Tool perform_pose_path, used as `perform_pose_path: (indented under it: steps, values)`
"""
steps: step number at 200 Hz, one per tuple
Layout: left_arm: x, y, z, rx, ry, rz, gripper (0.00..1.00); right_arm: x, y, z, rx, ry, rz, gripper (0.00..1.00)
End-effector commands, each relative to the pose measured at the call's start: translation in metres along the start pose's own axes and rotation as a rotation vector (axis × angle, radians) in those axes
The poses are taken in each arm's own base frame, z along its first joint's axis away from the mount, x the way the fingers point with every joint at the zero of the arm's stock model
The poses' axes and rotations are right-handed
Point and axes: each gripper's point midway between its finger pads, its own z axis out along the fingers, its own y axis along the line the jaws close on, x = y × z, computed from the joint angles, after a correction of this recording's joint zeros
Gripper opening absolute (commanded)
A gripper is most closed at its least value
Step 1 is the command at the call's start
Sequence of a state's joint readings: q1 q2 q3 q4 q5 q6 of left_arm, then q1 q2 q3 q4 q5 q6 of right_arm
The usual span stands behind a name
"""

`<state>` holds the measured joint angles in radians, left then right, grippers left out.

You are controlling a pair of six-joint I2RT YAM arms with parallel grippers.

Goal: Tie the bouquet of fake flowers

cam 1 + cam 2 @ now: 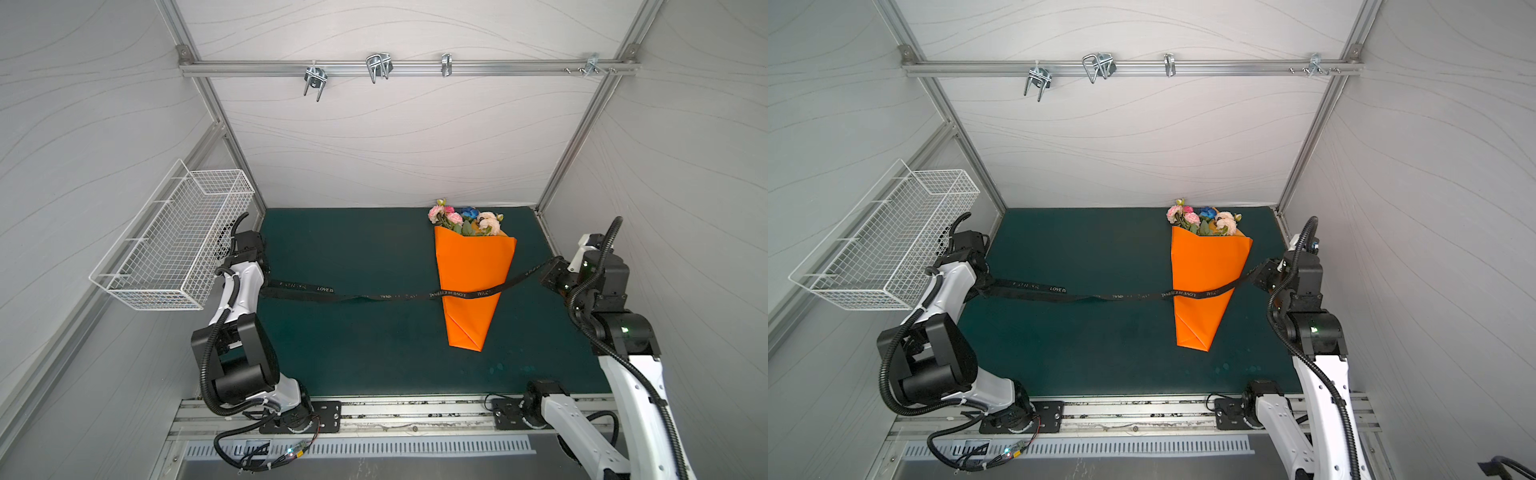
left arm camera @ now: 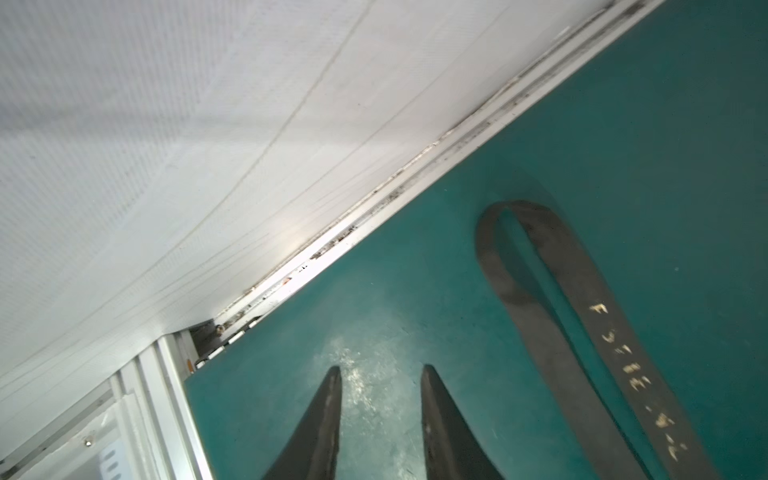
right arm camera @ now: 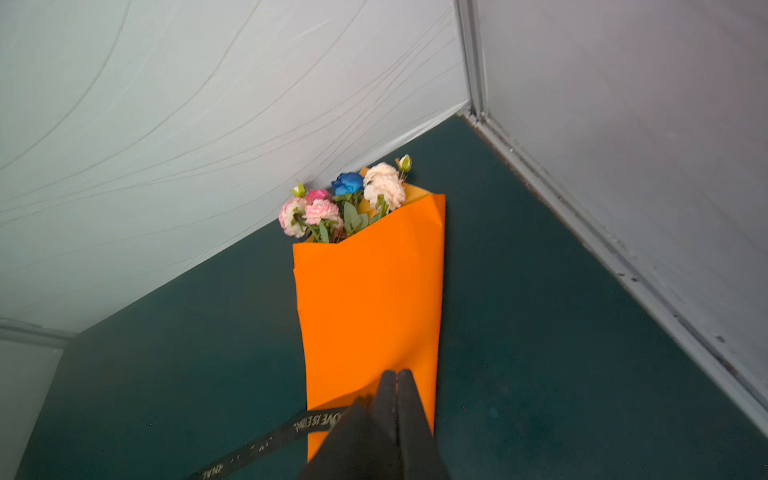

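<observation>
Top views, bouquet of fake flowers [image 1: 465,218]: lies on the green surface [image 1: 353,353] toward the back right. Its blossoms point at the back wall and its stems are hidden in a cone of orange paper [image 1: 473,266].
Top views, ribbon [image 1: 374,297]: black and printed, draped over the lower part of the cone. One end rises to the right gripper [image 1: 547,266], which is off to the cone's right. The other end trails left along the surface to the left arm.
Top views, knot: none visible. Whether the ribbon also passes under the cone cannot be told.
Left wrist view, left gripper [image 2: 380,368]: jaws released and parted, with only bare surface between them. The ribbon's folded loop [image 2: 498,257] lies just beside them, not touching.
Right wrist view, right gripper [image 3: 395,372]: jaws clenched on the ribbon [image 3: 266,442], which runs from them across the narrow part of the paper [image 3: 370,311].
Step in hand: probably laying the ribbon around the cone, with one end gripped and the other free. The tie itself is not begun.
Next move: the left jaws likely need to shift sideways onto the loop and pinch it low against the surface, since the ribbon lies flat and thin. The two ends must then cross around the cone. A hard pull could drag the light cone.
</observation>
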<state>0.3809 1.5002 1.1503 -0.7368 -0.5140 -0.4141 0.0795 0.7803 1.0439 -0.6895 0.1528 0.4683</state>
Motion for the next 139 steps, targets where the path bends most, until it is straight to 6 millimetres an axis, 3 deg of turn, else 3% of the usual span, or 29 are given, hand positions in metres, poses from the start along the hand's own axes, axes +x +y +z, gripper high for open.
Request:
perform_pose_path:
  steps: [1, 19, 47, 56, 67, 86, 107, 121, 139]
  values:
    - [-0.036, -0.012, -0.025, 0.191, -0.109, -0.122, 0.35, 0.023, 0.014, 0.004, -0.065, 0.088, 0.002, 0.00]
    - [-0.001, -0.066, -0.039, 0.334, -0.079, 0.025, 0.40, 0.028, 0.020, -0.003, -0.071, 0.094, -0.031, 0.00]
    - [0.071, -0.140, -0.053, 0.460, -0.023, 0.313, 0.48, 0.025, 0.024, -0.020, -0.080, 0.088, -0.065, 0.00]
    - [0.089, -0.154, -0.055, 0.478, 0.002, 0.374, 0.54, 0.024, 0.024, -0.024, -0.083, 0.085, -0.069, 0.00]
    - [0.105, -0.160, -0.053, 0.472, 0.066, 0.384, 0.54, 0.024, 0.023, -0.027, -0.086, 0.084, -0.078, 0.00]
    - [0.111, -0.150, -0.039, 0.389, 0.077, 0.316, 0.56, 0.023, 0.016, -0.034, -0.059, 0.075, -0.086, 0.00]
    - [0.092, -0.137, -0.034, 0.304, -0.011, 0.288, 0.67, 0.015, 0.008, -0.047, -0.027, 0.024, -0.083, 0.00]
    - [0.081, -0.142, -0.034, 0.306, -0.012, 0.334, 0.70, 0.009, 0.005, -0.055, -0.019, -0.014, -0.077, 0.00]
    - [0.076, -0.165, -0.037, 0.367, 0.007, 0.493, 0.67, 0.005, 0.002, -0.061, -0.014, -0.044, -0.067, 0.00]
